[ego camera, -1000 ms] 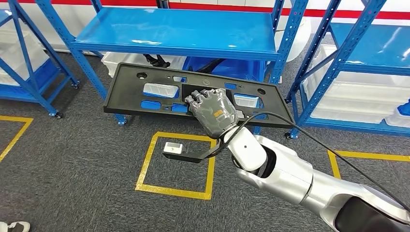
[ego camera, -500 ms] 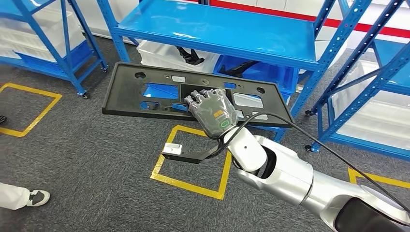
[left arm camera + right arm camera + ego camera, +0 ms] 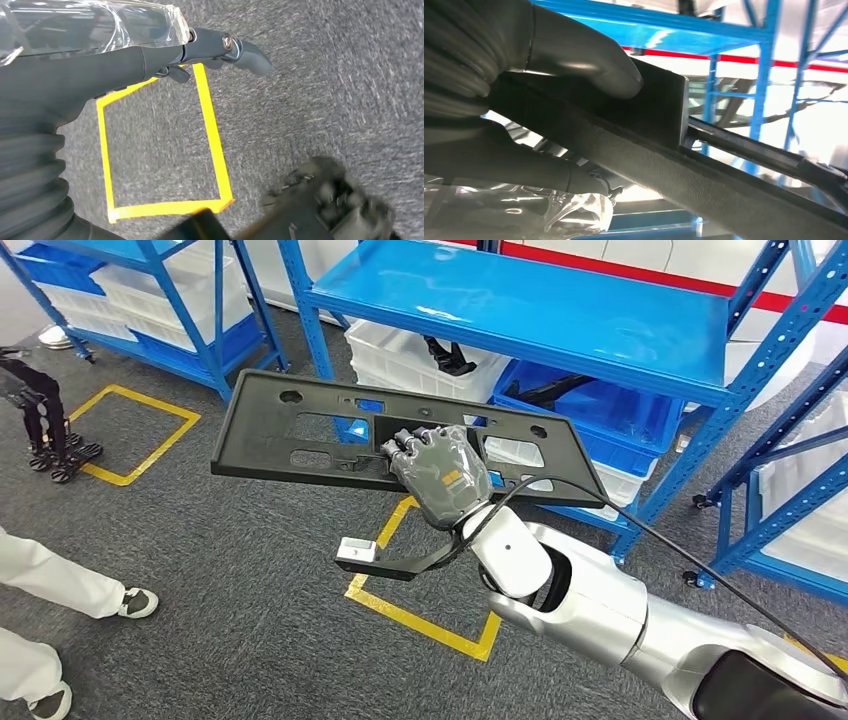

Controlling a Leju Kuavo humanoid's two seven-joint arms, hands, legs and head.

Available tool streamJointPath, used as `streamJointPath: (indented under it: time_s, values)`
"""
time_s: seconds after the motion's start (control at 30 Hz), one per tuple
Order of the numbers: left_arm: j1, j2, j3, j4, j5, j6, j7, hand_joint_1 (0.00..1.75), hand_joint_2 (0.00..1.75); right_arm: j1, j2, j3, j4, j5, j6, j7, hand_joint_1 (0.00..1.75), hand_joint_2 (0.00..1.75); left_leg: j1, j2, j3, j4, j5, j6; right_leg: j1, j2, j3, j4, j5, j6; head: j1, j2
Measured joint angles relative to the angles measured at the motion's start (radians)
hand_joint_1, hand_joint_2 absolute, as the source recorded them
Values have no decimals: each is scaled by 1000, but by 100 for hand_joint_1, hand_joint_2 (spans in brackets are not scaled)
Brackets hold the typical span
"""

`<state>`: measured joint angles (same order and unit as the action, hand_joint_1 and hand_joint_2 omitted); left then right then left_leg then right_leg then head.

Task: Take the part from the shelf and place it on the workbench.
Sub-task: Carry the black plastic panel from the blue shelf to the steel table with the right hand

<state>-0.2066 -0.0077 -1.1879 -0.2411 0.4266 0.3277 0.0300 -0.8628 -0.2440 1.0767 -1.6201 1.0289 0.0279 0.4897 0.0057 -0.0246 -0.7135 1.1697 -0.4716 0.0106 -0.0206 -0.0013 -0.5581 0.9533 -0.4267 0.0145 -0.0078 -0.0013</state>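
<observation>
The right hand (image 3: pixel 437 475) gripped the black panel (image 3: pixel 290 430) at its near edge (fingers curled through a central cutout). Its long axis ran from 9 to 3 o'clock. The left hand (image 3: pixel 150 52) hung with nothing in it, fingers loosely spread.

Silver right arm (image 3: pixel 590 600), black cable (image 3: pixel 640 525), grey right hand (image 3: pixel 440 475) with orange marking.

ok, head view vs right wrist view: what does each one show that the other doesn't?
Head view alone: the whole black panel with its cutouts, the silver right arm, yellow floor squares, white bins under the shelf, a person's legs.

Right wrist view alone: close up, the thumb pressed on one face of the panel's edge and fingers on the other.

Both: the right hand gripping the panel, and the blue shelving behind it.
</observation>
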Motion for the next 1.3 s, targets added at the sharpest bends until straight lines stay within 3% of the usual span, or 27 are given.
streamJointPath:
  time_s: [0.07, 0.1, 0.17, 0.23, 0.27, 0.33, 0.37, 0.43, 0.47, 0.53, 0.57, 0.6, 0.67, 0.73, 0.8, 0.87, 0.93, 1.0, 1.07, 1.1, 1.13, 1.17, 1.23, 1.3]
  values:
    - [-1, 0, 0, 0, 1, 0, 0, 0, 175, 2, -1, 0, 0, 0, 0, -1, 175, 175, 7, 12, -38, 91, -28, -8, 0, -25, -1, 0, 0, 0, 0, 0]
    - [0, 0, 1, 0, 2, 0, 0, 0, 175, 3, -1, 0, 0, 0, 0, -1, 175, 175, 9, 16, -28, 78, -16, -10, 0, -36, -1, 0, -1, 1, 0, 0]
    - [1, 1, 1, 0, 2, 1, 0, 0, 175, 4, -1, 1, -3, 0, 0, -1, 175, 175, 11, 36, 44, -47, 39, -9, 0, -56, 0, 0, -2, 4, -1, 0]
    - [0, 2, 2, 0, 1, 2, 0, 0, 175, 5, -5, 0, -11, 0, 0, -1, 175, 175, 2, 70, 111, -172, 74, -1, 7, -73, 0, 2, -5, 13, 0, 0]
    - [0, 2, 4, 0, 1, 3, 0, 0, 175, 6, -9, 0, -17, 0, 0, -2, 175, 175, -2, 79, 125, -200, 79, 6, 10, -80, -1, 3, -6, 18, 0, 0]
    - [3, 2, 7, 0, 0, 3, 0, 0, 175, 12, -16, 0, -27, 0, 2, -3, 175, 175, -5, 66, 123, -208, 79, 21, 12, -97, -1, 3, -7, 29, 1, 0]
    - [6, 2, 8, 0, 0, 3, 1, 0, 175, 14, -19, 0, -31, 0, 2, -4, 175, 175, -5, 56, 122, -210, 82, 27, 10, -92, -2, 8, -13, 34, 1, 0]
    - [10, 3, 8, 0, 0, 3, 3, 0, 175, 18, -24, 0, -35, 0, 3, -4, 175, 175, -3, 38, 122, -213, 87, 41, 5, -56, -25, 62, -51, 40, 1, 0]
    - [10, 3, 9, 0, 0, 3, 4, 0, 175, 20, -28, 0, -38, 0, 3, -4, 175, 175, -3, 28, 123, -214, 89, 47, 4, -31, -52, 122, -84, 41, 2, 0]
    - [7, 3, 10, 0, -1, 3, 4, 0, 175, 27, -35, 0, -41, 0, 3, -4, 175, 175, -4, 4, 123, -214, 90, 54, 6, -7, -120, 265, -142, 40, 2, 0]
    - [7, 2, 10, 0, -1, 3, 4, 0, 175, 31, -38, 0, -42, 0, 4, -4, 175, 175, -4, -10, 123, -214, 90, 55, 6, -4, -143, 307, -149, 40, 2, 0]
    - [8, 2, 10, 0, -1, 3, 4, 0, 175, 34, -40, 0, -42, 0, 5, -4, 175, 175, -4, -23, 123, -213, 90, 55, 6, -2, -147, 309, -137, 41, 2, 0]
    - [9, 2, 11, 0, -1, 3, 4, 0, 175, 34, -42, 0, -46, 0, 7, -4, 175, 175, -3, -50, 124, -211, 90, 54, 1, 17, -98, 199, -68, 41, 2, 0]
    - [6, 0, 14, 0, -1, 3, 4, 0, 175, 31, -45, -1, -51, 0, 8, -5, 175, 175, -4, -74, 120, -204, 89, 47, -7, 65, -38, 69, -17, 40, 2, 0]
    - [3, -1, 17, 0, 0, 4, 3, 0, 175, 28, -47, -2, -55, -1, 10, -8, 175, 175, -3, -94, 110, -201, 91, 36, -8, 85, -19, 25, -11, 37, 2, 0]
    - [4, -2, 19, 0, 2, 5, 2, 0, 175, 20, -49, -3, -58, -1, 13, -10, 175, 175, 3, -105, 101, -201, 93, 23, -6, 63, -20, 21, -8, 28, 2, 0]
    - [4, -2, 22, 0, 3, 6, 2, 0, 175, 10, -49, -6, -60, -2, 15, -11, 175, 175, 2, -67, 76, -155, 67, 12, -8, 38, -17, 17, -5, 16, -1, 0]
    - [-3, -4, 24, 0, 3, 7, 2, 0, 175, 4, -50, -10, -62, -2, 17, -12, 175, 175, 3, -10, 16, -28, 6, 2, -6, 12, -15, 16, -6, 9, -4, 0]
    - [-6, -5, 25, 0, 4, 7, 2, 0, 175, 2, -50, -13, -63, -3, 18, -13, 175, 175, 7, 11, -42, 92, -35, -3, -2, -15, -14, 16, -8, 7, -4, 0]
    - [-5, -5, 25, 0, 5, 6, 2, 0, 175, 2, -51, -13, -63, -3, 19, -14, 175, 175, 8, 14, -47, 103, -31, -4, -1, -27, -13, 16, -9, 7, -4, 0]
    - [-4, -6, 25, 0, 6, 6, 2, 0, 175, 1, -51, -14, -63, -3, 20, -15, 175, 175, 8, 18, -29, 70, -11, -3, -1, -39, -12, 16, -11, 7, -4, 0]
    - [-3, -6, 25, 0, 6, 6, 2, 0, 175, 0, -51, -14, -64, -3, 20, -16, 175, 175, 7, 28, 8, 1, 21, 0, 0, -50, -9, 16, -13, 9, -4, 0]
    - [-4, -6, 25, 0, 8, 6, 2, 0, 175, -5, -51, -17, -64, -3, 20, -16, 175, 175, -3, 67, 85, -145, 68, 11, 4, -69, -4, 16, -17, 15, -4, 0]
    - [-6, -6, 26, 0, 10, 6, 3, 0, 175, -9, -51, -18, -65, -3, 20, -16, 175, 175, -15, 83, 112, -202, 79, 24, 8, -87, -3, 16, -21, 23, -3, 0]
